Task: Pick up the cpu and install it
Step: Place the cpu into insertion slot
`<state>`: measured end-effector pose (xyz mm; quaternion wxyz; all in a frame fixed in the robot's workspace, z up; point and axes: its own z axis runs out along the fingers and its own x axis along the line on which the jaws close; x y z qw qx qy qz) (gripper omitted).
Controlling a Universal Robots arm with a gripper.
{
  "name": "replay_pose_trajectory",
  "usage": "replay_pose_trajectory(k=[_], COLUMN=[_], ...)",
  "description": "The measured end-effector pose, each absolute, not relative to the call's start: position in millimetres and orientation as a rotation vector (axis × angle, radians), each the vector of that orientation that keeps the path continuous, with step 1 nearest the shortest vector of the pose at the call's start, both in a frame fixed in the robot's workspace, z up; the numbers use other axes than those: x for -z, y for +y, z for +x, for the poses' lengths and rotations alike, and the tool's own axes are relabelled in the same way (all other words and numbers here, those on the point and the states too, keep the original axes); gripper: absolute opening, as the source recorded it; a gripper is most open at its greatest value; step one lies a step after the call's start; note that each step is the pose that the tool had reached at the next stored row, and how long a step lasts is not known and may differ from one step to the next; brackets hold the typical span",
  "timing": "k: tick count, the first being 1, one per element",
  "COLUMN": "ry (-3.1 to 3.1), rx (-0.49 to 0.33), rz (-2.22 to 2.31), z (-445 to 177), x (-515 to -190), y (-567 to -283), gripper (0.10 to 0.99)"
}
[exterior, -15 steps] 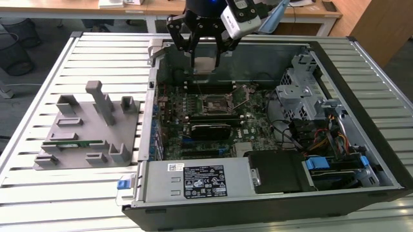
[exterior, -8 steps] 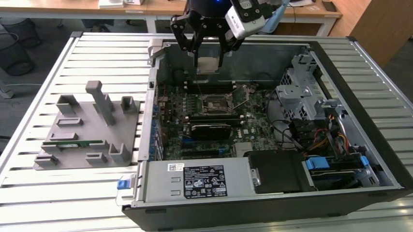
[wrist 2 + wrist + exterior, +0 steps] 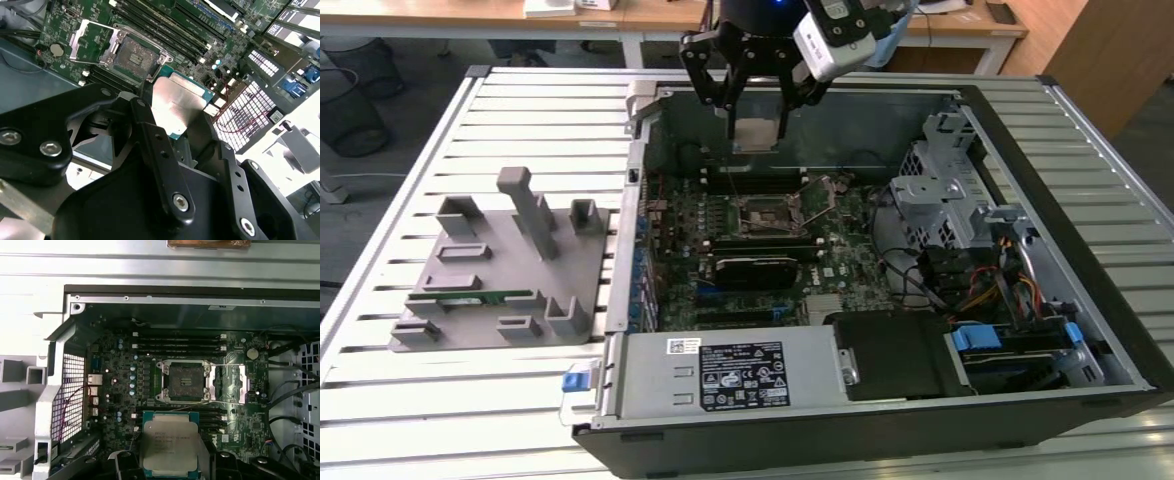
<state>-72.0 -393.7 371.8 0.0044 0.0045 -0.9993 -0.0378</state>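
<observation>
From where I stand, the exterior view has the open computer case (image 3: 1107, 330) lying on a slatted table (image 3: 520, 110). The gripper (image 3: 757, 128) hangs over the far end of the case. Its jaws are pinching the cpu (image 3: 757, 136) by two opposite edges, and the chip is held off the board. The empty socket (image 3: 767, 215) lies toward six o'clock from the chip. A black block with a white logo (image 3: 754, 268) sits further down that same line. At nine o'clock from the case stands a grey fixture (image 3: 507, 250), with a green memory stick (image 3: 474, 297) lying in it.

In the second wrist view the black fingers (image 3: 150, 135) clasp the cpu (image 3: 177, 105), silver plate facing the camera. The socket (image 3: 131, 54) beyond it is open, its metal frame (image 3: 92, 42) flipped back.

In the first wrist view the cpu (image 3: 170, 445) sits between the fingertips, near the socket (image 3: 186, 382) but not over it. It looks to be held above the memory slots (image 3: 180, 342), though I can't judge the height.
</observation>
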Motion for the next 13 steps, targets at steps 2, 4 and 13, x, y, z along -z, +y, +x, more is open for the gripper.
replay_pose_trajectory(k=[2,4,13], ry=[-3.131,-3.131,-3.132], rx=[0.117,0.116,0.109], rz=[0.011,0.006,-0.049], z=[-70.5,-68.9,-63.8], x=[-371.8,-371.8,-371.7], y=[-393.7,-393.7,-393.5], gripper=[0.525,0.525,0.525])
